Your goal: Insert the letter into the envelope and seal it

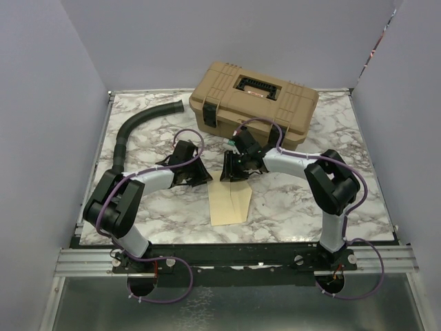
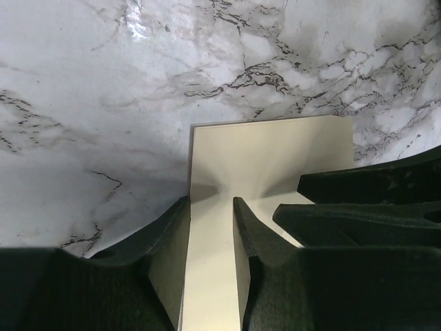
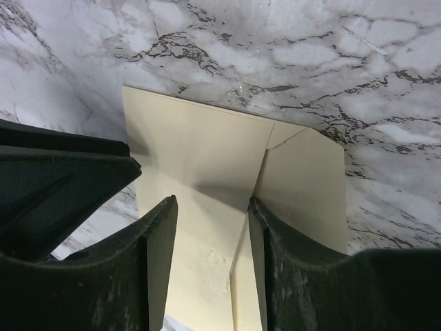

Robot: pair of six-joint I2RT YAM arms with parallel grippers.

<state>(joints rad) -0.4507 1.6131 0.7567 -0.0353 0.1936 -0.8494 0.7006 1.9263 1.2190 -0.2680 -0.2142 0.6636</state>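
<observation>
The pale yellow envelope (image 1: 229, 205) lies flat on the marble table (image 1: 296, 200) between the two arms. My left gripper (image 1: 195, 175) sits low at its far left corner. In the left wrist view its jaws (image 2: 210, 215) stand apart with a strip of envelope (image 2: 269, 155) showing between them. My right gripper (image 1: 239, 167) is at the far right end, jaws (image 3: 210, 207) apart over the envelope (image 3: 196, 148). Its right fingertip (image 3: 256, 207) rests at the crease of a folded panel (image 3: 306, 186). The letter does not show as a separate sheet.
A tan toolbox (image 1: 253, 102) with black latches stands at the back, just behind the right gripper. A black corrugated hose (image 1: 134, 131) curves along the back left. White walls enclose the table on three sides.
</observation>
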